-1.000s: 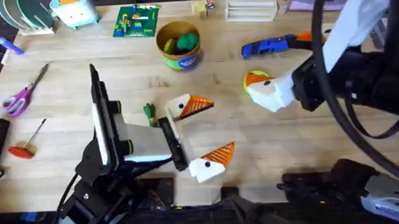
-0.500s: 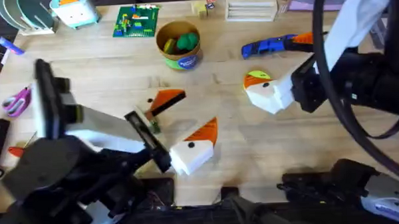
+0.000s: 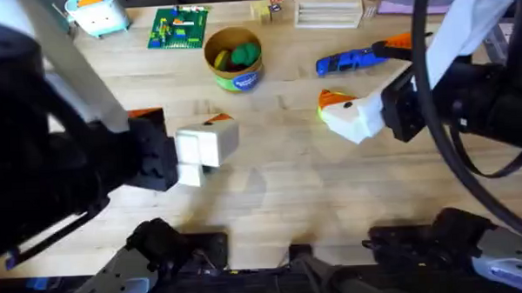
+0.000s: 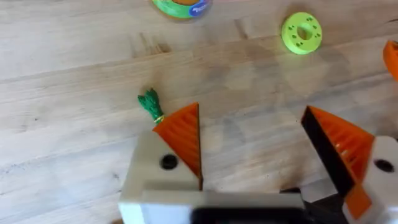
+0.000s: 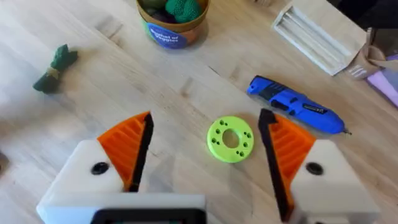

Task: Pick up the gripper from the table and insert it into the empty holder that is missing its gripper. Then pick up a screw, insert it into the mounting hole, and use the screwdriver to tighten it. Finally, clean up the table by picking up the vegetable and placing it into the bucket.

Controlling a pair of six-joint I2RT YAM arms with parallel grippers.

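Observation:
The dark-green vegetable [image 4: 150,104] lies on the wood table just beyond my left finger [image 4: 180,134]; it also shows far off as the vegetable [image 5: 56,67]. My left gripper [image 4: 255,155] hangs open above the table, nothing between its orange pads; it is the left gripper [image 3: 184,123] on a raised arm. The bucket [image 3: 234,59] stands at the back with round toys inside. The blue screwdriver [image 3: 354,61] lies right of it. My right gripper [image 5: 208,155] is open over a lime-green disc [image 5: 231,138]. The loose gripper, empty holder and screw are out of view.
A green brick plate [image 3: 180,27] and a wooden rack [image 3: 328,9] sit along the back edge. A small orange piece [image 3: 397,44] shows at the screwdriver's right end; what it is I cannot tell. My raised left arm hides the table's left side.
My left arm has risen and swung left, close under the overhead camera, with its gripper lifting off the table near the vegetable. The right arm has hardly moved.

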